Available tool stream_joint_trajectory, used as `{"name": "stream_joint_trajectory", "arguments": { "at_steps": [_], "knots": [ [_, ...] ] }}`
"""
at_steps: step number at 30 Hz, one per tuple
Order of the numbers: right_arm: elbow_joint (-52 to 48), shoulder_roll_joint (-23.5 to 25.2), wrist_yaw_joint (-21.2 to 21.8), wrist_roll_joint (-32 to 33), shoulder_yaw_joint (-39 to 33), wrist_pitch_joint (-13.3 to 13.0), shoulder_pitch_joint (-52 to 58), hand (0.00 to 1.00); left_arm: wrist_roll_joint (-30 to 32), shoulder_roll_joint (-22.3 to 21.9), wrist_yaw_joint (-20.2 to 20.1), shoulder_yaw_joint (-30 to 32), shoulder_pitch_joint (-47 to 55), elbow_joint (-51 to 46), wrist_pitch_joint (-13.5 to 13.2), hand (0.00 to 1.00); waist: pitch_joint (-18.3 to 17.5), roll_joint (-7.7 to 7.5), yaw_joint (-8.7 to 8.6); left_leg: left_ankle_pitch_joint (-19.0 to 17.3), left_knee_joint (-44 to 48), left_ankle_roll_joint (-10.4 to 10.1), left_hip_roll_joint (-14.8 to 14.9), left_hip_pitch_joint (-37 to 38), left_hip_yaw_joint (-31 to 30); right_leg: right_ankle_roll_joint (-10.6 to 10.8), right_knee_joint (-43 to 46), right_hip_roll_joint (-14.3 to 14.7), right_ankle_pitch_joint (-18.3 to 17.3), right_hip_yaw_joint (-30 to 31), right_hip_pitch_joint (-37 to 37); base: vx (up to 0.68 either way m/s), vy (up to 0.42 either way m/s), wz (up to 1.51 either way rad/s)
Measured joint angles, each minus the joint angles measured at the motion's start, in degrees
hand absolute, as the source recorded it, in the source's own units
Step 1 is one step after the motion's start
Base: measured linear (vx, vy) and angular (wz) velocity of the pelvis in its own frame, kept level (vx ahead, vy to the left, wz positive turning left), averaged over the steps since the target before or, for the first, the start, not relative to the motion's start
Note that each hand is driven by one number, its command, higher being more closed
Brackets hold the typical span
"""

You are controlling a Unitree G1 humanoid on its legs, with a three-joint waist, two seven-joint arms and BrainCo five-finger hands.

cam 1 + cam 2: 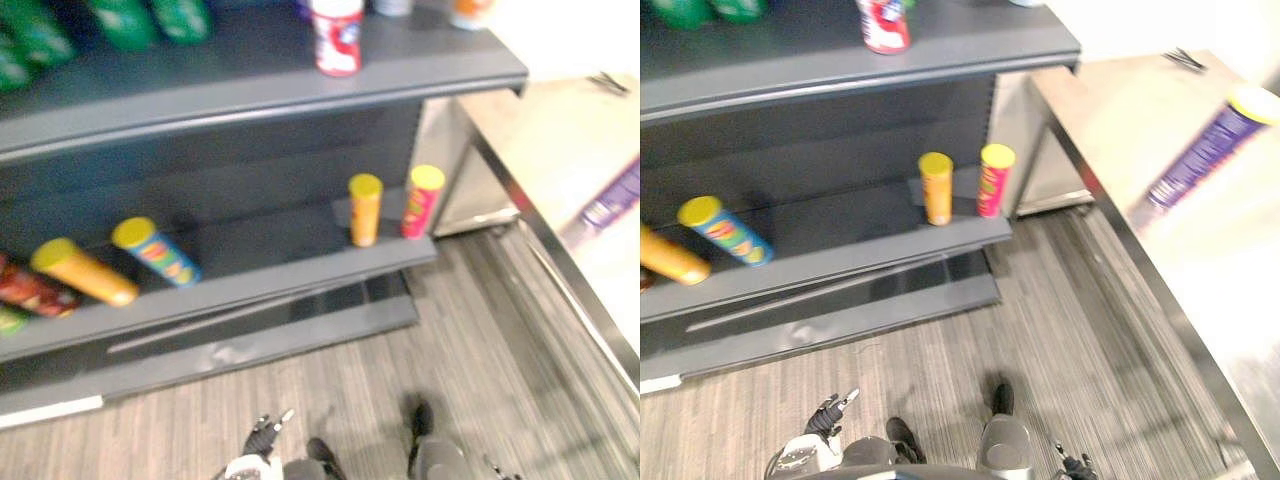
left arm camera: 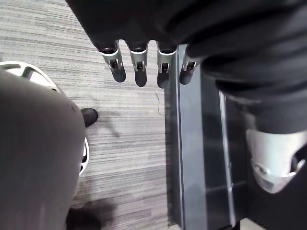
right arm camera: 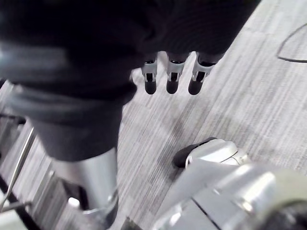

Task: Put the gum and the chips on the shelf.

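A purple chips can [image 1: 1205, 150] stood on the desk [image 1: 1110, 110], beside the shelf [image 1: 840, 70], left hand [image 2: 138, 64] and right hand [image 3: 172, 76] hung over the floor [image 1: 1060, 320], fingers straight, holding nothing

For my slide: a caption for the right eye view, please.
Orange can and red can stand upright on the lower shelf; purple can stands on the table.
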Motion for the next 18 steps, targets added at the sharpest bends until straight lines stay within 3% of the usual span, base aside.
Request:
{"name": "stream_joint_trajectory", "arguments": {
  "at_steps": [2, 3, 4, 9, 12, 15, 18],
  "knots": [
    [0.0, -0.1, 0.0, 0.0, 1.0, -0.1, -0.4, 0.0, -0.4, 0.7, -0.3, 0.1, 1.0, -0.6, 0.0, 0.0, -0.1, -1.26, 0.21, -0.3, -0.2, -0.9, 0.2, 2.0, 5.5, -1.3, -0.5, -0.3, 2.8, -3.6, 2.4, 0.09, 0.031, -1.6],
    [-0.1, -0.3, 0.0, -0.1, 1.8, -0.1, -0.7, 0.0, -1.4, 1.0, -0.8, 0.1, 0.9, -0.8, 0.0, 0.0, -0.3, -2.51, 0.14, -0.5, 0.1, -1.4, -0.7, 2.8, 8.6, -0.1, -2.5, -0.7, 6.5, -4.0, 4.7, 0.1, -0.085, -1.54],
    [0.0, -0.4, 0.0, -0.1, 1.9, -0.1, -1.2, 0.0, -1.6, 0.9, -1.0, 0.2, 0.6, -0.8, 0.0, 0.0, -0.3, -2.65, 0.24, -0.6, 0.3, -1.7, -0.8, 3.0, 10.1, 0.3, -4.4, -0.4, 6.5, -3.6, 4.7, 0.06, -0.119, -1.32],
    [0.0, -2.6, 0.0, -0.1, 4.0, -0.1, -2.4, 0.0, -1.8, -3.0, -1.7, 0.3, 0.1, -0.3, 0.0, 0.0, -0.6, 1.18, -0.82, 1.2, -1.4, -4.4, 0.7, 5.6, 14.8, 1.1, -7.8, 3.6, 7.0, -0.9, 4.7, -0.03, -0.111, -0.58],
    [-0.1, -2.6, 0.1, -0.5, 4.5, -0.2, -2.9, 0.0, -1.5, -3.4, -1.7, 1.3, 0.2, -0.2, 0.0, 0.0, -0.9, 1.65, -1.53, 2.0, -1.3, -5.1, 1.9, 5.5, 14.6, 0.6, -8.1, 4.7, 6.7, -1.3, 4.9, -0.07, -0.043, -0.03],
    [-0.1, -2.6, 0.1, -0.4, 4.2, -0.2, -2.8, 0.0, -1.5, -3.3, -1.6, 3.0, 0.2, -0.2, 0.0, 0.0, -0.7, 1.03, -1.65, 2.1, -0.4, -5.2, 2.7, 5.6, 14.5, 0.0, -7.1, 4.9, 5.8, -1.4, 4.7, -0.09, 0.005, 0.02],
    [-0.1, -2.6, 0.0, -0.4, 3.8, -0.3, -2.4, 0.0, -1.4, -3.4, -1.5, 4.7, 0.7, -0.3, 0.2, 0.0, -0.7, 0.79, -2.34, 2.1, 1.2, -5.2, 3.3, 5.7, 14.6, -0.3, -2.0, 3.7, 2.5, -1.2, 3.0, -0.09, 0.012, 0.03]
  ]
}}
